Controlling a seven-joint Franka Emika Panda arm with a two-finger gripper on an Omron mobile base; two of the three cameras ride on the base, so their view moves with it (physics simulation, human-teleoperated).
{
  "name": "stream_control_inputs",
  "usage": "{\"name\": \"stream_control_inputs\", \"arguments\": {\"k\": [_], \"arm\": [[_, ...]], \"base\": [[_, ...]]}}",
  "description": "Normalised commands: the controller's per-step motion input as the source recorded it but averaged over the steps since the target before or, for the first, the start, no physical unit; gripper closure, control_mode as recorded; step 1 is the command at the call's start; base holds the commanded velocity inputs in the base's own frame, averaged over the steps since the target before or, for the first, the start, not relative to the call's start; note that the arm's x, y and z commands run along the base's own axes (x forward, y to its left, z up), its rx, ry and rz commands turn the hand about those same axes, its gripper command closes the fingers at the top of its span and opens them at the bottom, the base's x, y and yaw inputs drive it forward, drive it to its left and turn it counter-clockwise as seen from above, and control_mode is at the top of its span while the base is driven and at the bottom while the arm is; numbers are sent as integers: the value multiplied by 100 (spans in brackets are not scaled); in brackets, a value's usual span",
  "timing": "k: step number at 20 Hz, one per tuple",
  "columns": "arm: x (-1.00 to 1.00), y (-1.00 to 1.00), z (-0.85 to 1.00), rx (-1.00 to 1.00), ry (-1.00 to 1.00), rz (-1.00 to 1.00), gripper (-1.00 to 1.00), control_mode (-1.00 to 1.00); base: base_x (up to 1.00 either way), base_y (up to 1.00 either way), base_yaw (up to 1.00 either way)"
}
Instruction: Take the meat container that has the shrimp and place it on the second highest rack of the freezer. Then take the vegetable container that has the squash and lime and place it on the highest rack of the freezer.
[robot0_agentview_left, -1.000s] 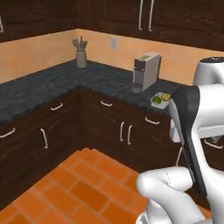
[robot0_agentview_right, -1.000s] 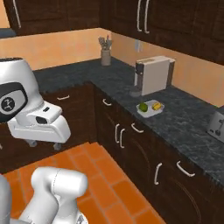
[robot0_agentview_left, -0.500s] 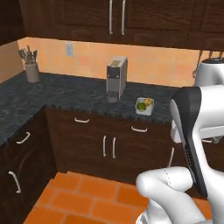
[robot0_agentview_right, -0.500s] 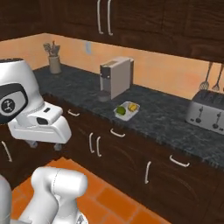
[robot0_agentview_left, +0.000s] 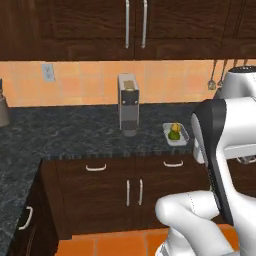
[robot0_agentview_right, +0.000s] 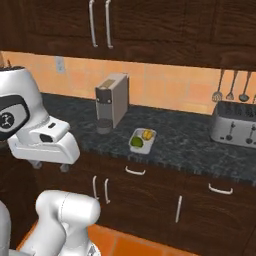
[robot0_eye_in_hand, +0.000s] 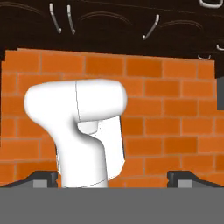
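White tray (robot0_agentview_right: 142, 140) just right of the coffee machine (robot0_agentview_right: 112, 101), lime (robot0_agentview_right: 136, 142) and squash (robot0_agentview_right: 147, 134) inside, gripper (robot0_eye_in_hand: 112, 179) jaws stood wide apart, empty.

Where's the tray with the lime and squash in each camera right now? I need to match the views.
Left base view: vegetable tray right of centre, on the counter.
Right base view: tray at centre, near the counter's front edge.
Hand view: not in it.
Shared landmark: the coffee machine, just left of the tray.
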Motion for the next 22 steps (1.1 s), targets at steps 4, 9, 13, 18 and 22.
{"name": "stream_control_inputs", "arguments": {"k": [4, 9, 13, 18, 22], "arm": [[0, 0, 0, 0, 0, 0, -100, 100], [0, 0, 0, 0, 0, 0, -100, 100], [0, 0, 0, 0, 0, 0, -100, 100], [-1, 0, -5, 2, 0, 0, -100, -100], [56, -77, 0, 14, 5, -30, -100, -100]], "base": [[93, 64, -41], [69, 62, -31], [13, 19, -6], [0, 0, 1], [0, 0, 0]]}}
